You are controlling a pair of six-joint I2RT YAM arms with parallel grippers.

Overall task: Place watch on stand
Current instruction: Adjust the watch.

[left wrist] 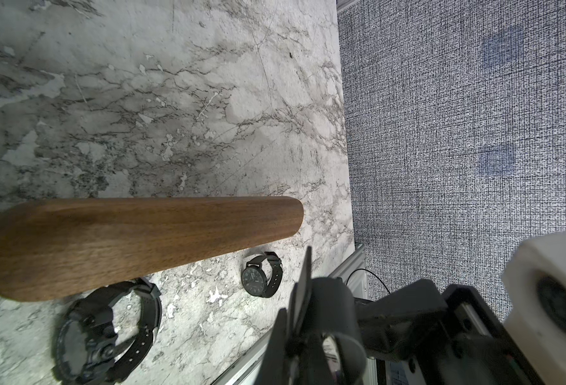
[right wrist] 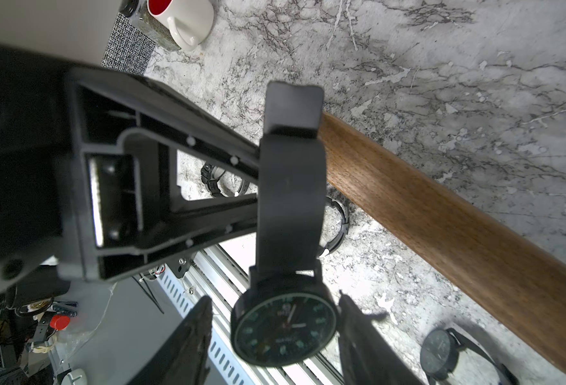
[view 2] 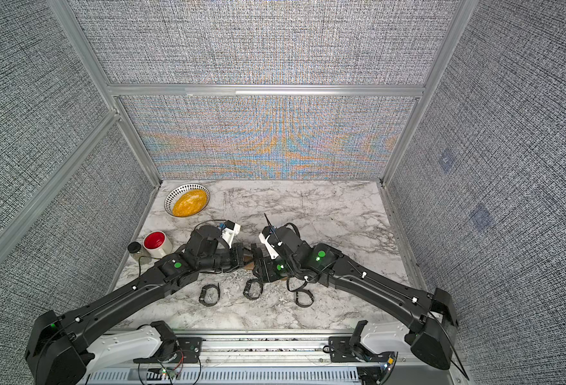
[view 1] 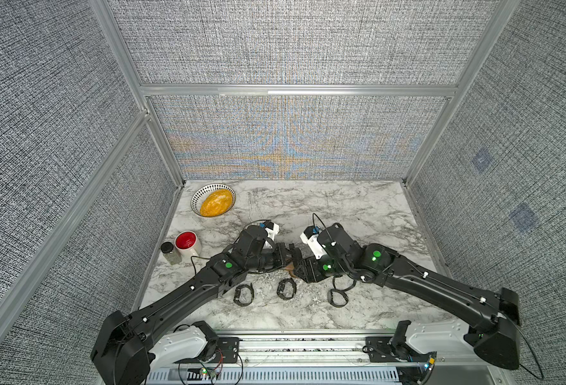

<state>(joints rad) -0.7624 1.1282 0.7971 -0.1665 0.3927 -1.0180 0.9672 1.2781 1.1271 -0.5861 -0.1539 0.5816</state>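
Two black arms (view 1: 188, 290) are seen meeting over the marble table (view 1: 358, 206), above the bare wooden stand (right wrist: 441, 226). The left claw (left wrist: 303, 293) is clamped on the strap (right wrist: 290, 200) of a black watch (right wrist: 285, 328), held at the stand's end. The right claw (right wrist: 275, 296) is spread around it. Threading appears not yet done.

A robot lab cell: grey fabric panels (view 1: 291, 43) in aluminium framing (view 1: 295, 90) enclose a marble-look tabletop (view 1: 341, 206).

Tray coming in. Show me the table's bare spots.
Bare: the table's far right, from the bowl to the right wall; the near strip between the loose watches and the rail. Crowded: centre, left gripper, right gripper and held watch over the stand; left edge, mug and jar.
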